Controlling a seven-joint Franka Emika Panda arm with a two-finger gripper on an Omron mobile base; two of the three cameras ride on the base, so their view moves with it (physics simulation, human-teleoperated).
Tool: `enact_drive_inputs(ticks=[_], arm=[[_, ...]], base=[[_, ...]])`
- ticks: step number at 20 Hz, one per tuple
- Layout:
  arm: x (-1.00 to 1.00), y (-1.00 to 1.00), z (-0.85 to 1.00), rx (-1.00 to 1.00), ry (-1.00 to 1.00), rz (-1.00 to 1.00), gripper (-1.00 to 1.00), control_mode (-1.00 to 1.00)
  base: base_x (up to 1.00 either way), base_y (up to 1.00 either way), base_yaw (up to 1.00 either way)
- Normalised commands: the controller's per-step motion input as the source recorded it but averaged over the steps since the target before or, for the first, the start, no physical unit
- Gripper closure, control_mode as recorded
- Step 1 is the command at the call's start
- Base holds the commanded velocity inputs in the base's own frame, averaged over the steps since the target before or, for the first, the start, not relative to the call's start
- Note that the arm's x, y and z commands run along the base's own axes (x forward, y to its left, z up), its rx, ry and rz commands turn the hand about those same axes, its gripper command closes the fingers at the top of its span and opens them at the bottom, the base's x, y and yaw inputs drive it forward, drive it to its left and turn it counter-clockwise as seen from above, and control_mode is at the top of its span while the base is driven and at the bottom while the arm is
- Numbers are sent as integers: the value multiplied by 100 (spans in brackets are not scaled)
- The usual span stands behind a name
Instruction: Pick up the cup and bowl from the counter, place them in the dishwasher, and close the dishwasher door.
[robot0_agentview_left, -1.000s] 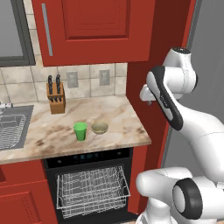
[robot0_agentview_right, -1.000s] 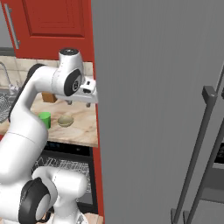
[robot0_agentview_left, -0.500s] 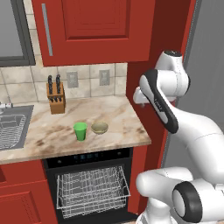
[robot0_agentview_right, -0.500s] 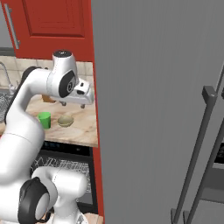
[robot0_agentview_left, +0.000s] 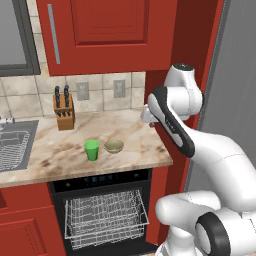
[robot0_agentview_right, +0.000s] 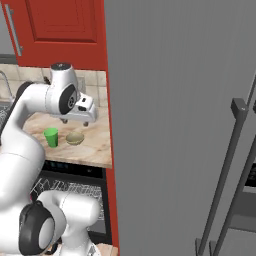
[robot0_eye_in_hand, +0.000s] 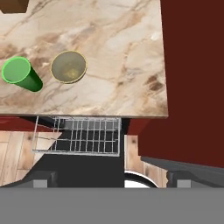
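1. Left base view: the small bright green plain cup (robot0_agentview_left: 91, 149) stood upright on the beige-brown veined marble surface (robot0_agentview_left: 135, 142), just beside the shallow olive-tan round bowl (robot0_agentview_left: 114, 146), the two apart.
2. Below that surface, the black-fronted dishwasher (robot0_agentview_left: 100, 180) was open, its white-grey wire rack (robot0_agentview_left: 104, 217) pulled out.
3. A wooden knife block (robot0_agentview_left: 64, 112) stood near the tiled wall, and a steel sink (robot0_agentview_left: 15, 145) lay at the left.
4. The white arm's fingers (robot0_agentview_right: 75, 122) hung above the surface, well apart from cup and bowl.
5. Hand view: the fingers stood wide open and held nothing; cup (robot0_eye_in_hand: 21, 74), bowl (robot0_eye_in_hand: 68, 67) and rack (robot0_eye_in_hand: 78, 135) lay below.
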Motion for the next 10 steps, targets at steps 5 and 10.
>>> enact_drive_inputs(ticks=[5, 10], arm=[[9, 31, -17, 0, 0, -3, -100, -100], [10, 32, -18, 0, 0, -1, -100, -100]], base=[[0, 0, 0], [0, 0, 0]])
